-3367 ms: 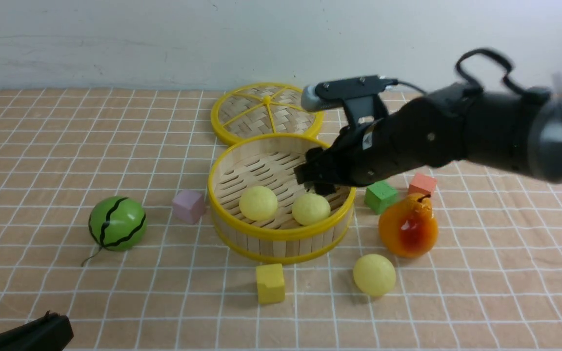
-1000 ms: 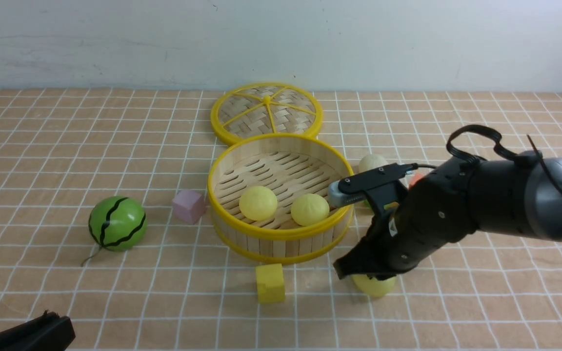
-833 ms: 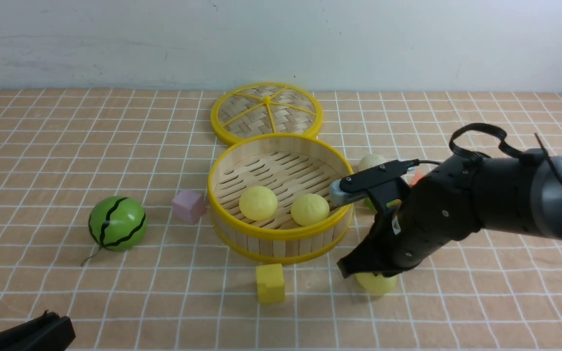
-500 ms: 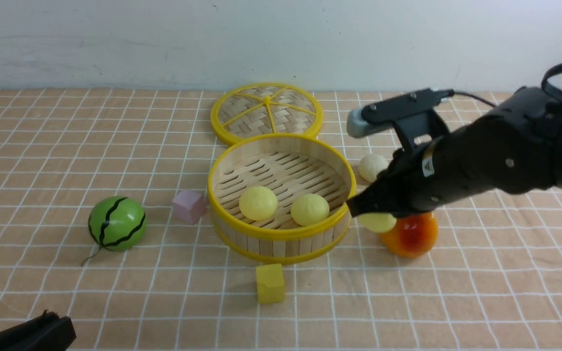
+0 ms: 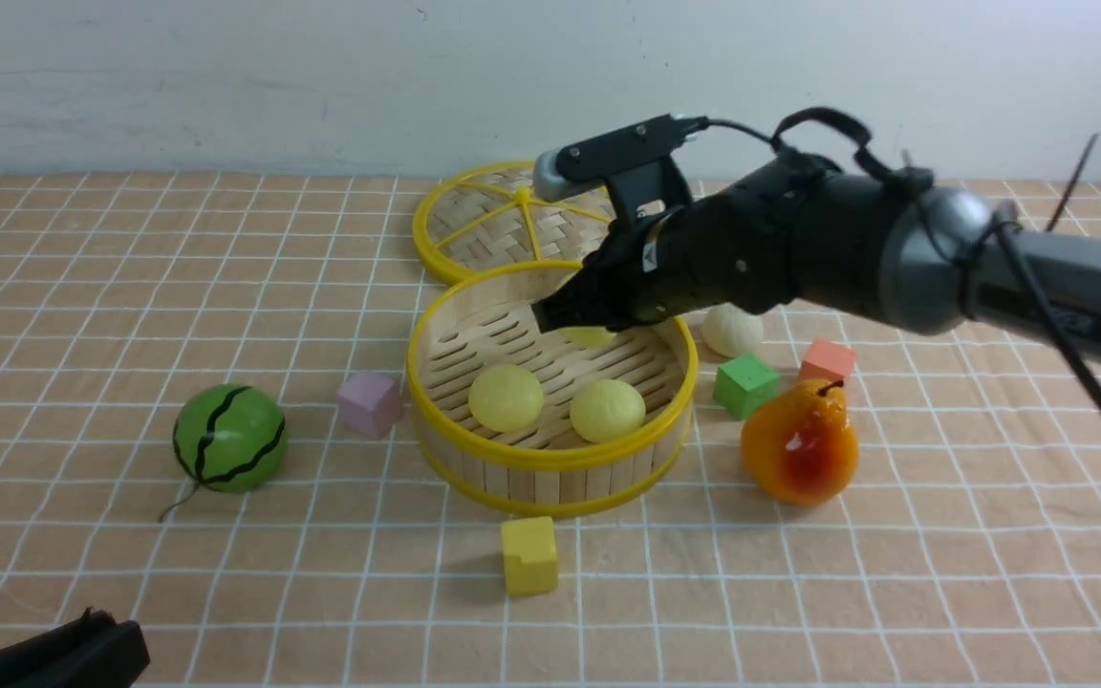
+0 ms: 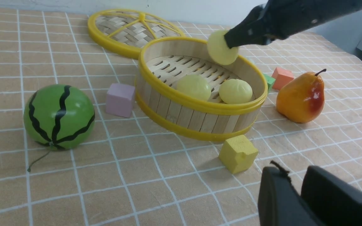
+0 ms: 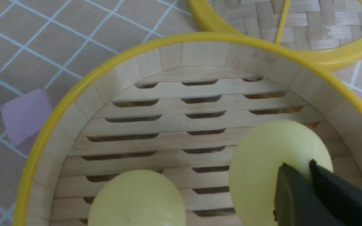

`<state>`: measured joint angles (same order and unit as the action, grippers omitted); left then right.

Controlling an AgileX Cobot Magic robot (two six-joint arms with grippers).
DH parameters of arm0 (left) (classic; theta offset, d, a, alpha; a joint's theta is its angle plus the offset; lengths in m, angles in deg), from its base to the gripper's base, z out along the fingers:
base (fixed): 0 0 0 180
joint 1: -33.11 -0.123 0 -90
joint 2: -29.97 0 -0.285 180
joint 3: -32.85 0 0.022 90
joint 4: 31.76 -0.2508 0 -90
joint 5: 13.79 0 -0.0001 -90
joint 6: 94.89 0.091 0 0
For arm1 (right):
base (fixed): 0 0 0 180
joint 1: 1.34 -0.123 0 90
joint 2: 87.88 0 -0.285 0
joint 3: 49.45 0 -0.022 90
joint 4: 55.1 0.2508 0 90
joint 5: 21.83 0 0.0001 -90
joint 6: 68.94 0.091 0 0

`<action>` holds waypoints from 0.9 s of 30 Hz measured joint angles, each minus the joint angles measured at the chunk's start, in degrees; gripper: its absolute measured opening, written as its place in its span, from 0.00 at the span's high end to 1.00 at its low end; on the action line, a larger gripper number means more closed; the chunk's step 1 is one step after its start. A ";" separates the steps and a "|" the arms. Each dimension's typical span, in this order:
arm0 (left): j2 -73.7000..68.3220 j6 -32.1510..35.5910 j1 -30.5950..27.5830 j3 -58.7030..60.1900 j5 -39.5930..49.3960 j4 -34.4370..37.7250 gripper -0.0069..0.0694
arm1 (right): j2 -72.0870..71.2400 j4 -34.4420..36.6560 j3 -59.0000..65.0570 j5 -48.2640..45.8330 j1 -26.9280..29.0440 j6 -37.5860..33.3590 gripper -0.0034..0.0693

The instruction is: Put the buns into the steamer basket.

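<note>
Two dark right fingertips (image 7: 289,188) closed on the edge of the held bun (image 7: 262,157), with only a sliver of pale skin between them. Right gripper (image 5: 577,320) clamped on that bun above the steamer basket (image 5: 550,457), over the 1 o'clock part of the slatted floor, about level with the rim and clear of the slats. On the floor below, toward 6 o'clock and close to the near wall, two resting buns (image 5: 507,397) (image 5: 609,410), side by side and slightly apart. Black right arm (image 5: 799,248) slanting in from 3 o'clock across the far rim. Around the basket, all on the checked tablecloth (image 5: 130,287): woven lid (image 5: 484,220) lying flat at 12 o'clock, just beside the wall; wrinkled whitish ball (image 5: 732,331) at 2 o'clock; green cube (image 5: 746,384) at 3 o'clock, with an orange cube (image 5: 828,361) just beyond it; pear (image 5: 799,444) upright at 4 o'clock; yellow cube (image 5: 528,555) at 6 o'clock, near the wall but apart from it; pink cube (image 5: 370,403) at 9 o'clock, just beside the wall; watermelon ball (image 5: 230,438) farther out, toward 8 o'clock. Left gripper (image 6: 297,175) high above the table at 7 o'clock, well apart from everything. Left fingers (image 6: 278,201) close together with a thin gap showing, nothing between them.
</note>
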<state>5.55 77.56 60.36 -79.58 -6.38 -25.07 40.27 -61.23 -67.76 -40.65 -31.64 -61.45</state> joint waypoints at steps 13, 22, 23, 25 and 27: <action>0.00 0.00 0.00 0.00 0.00 0.00 0.73 | 1.11 -0.24 -2.38 -4.27 0.00 0.00 0.18; 0.00 0.00 0.00 0.00 0.00 0.00 0.72 | -23.18 -0.19 2.09 -35.59 0.00 0.00 0.42; 0.00 0.00 0.00 0.00 0.00 0.00 0.72 | -26.85 -0.14 4.71 -37.34 0.00 0.18 0.50; 0.00 0.00 0.00 0.00 0.00 0.00 0.71 | -31.99 0.50 9.23 -39.42 0.00 1.03 0.65; 0.00 0.00 0.00 0.00 0.00 0.00 0.71 | -35.14 1.01 12.92 -39.92 0.00 1.65 0.74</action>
<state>5.55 77.56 60.36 -79.58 -6.38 -25.07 5.13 -60.22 -54.84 -80.57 -31.64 -59.80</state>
